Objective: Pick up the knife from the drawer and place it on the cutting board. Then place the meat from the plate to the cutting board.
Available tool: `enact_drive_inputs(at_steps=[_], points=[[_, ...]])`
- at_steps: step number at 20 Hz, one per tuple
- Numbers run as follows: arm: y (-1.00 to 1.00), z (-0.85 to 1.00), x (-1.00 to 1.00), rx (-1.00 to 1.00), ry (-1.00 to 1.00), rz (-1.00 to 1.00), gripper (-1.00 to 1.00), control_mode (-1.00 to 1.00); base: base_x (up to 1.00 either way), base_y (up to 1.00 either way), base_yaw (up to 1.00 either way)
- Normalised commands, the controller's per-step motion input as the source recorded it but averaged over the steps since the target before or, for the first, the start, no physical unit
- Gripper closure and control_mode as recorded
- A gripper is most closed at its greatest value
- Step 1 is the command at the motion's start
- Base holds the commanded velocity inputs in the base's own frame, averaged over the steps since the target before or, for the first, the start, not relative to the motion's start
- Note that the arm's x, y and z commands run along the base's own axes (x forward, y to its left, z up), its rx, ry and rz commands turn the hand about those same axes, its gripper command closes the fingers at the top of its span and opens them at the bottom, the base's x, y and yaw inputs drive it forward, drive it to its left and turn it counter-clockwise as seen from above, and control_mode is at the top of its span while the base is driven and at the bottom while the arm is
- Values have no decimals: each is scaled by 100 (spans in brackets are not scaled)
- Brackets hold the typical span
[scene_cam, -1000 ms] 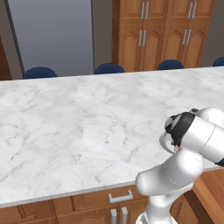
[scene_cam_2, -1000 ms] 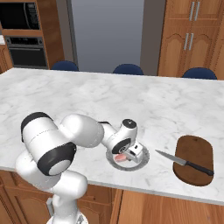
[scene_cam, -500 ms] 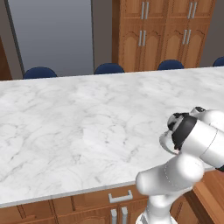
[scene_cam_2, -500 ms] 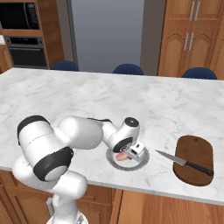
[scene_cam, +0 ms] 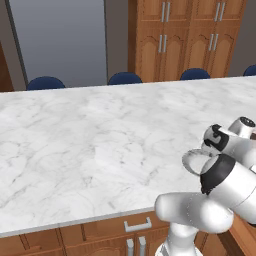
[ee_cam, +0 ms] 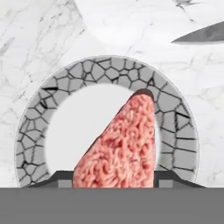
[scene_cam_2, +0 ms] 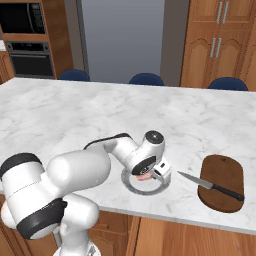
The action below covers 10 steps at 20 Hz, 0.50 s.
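The meat (ee_cam: 122, 144), a pink-red wedge, is held just above the grey plate (ee_cam: 170, 105) near the counter's front edge. My gripper (scene_cam_2: 150, 172) is down over the plate (scene_cam_2: 131, 185), and its two fingertips (ee_cam: 63, 177) press against both sides of the meat (scene_cam_2: 145, 176). To the right, the dark wooden cutting board (scene_cam_2: 225, 167) carries the knife (scene_cam_2: 215, 187), whose blade tip reaches off the board's left edge toward the plate. That blade tip (ee_cam: 201, 35) also shows in the hand view. In the left base view my arm hides most of the plate (scene_cam: 190, 160).
The white marble counter (scene_cam_2: 75, 115) stretches wide to the left and back. Blue chairs (scene_cam_2: 146, 79) line its far side, before wooden cabinets (scene_cam_2: 220, 40). A shut drawer front (scene_cam: 136, 226) sits under the counter's near edge.
The fingers have drawn in toward the meat while the hand rose slightly over the plate. The meat has moved up with the hand; the plate, knife and board have not moved.
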Motion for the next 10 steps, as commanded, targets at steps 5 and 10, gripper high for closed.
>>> enact_drive_inputs(at_steps=[5, 10], points=[[-67, 40, 13, 0, 0, -13, 100, -100, 0, 0, 0], [-78, 39, 27, 0, 0, -14, 100, -100, 0, 0, 0]])
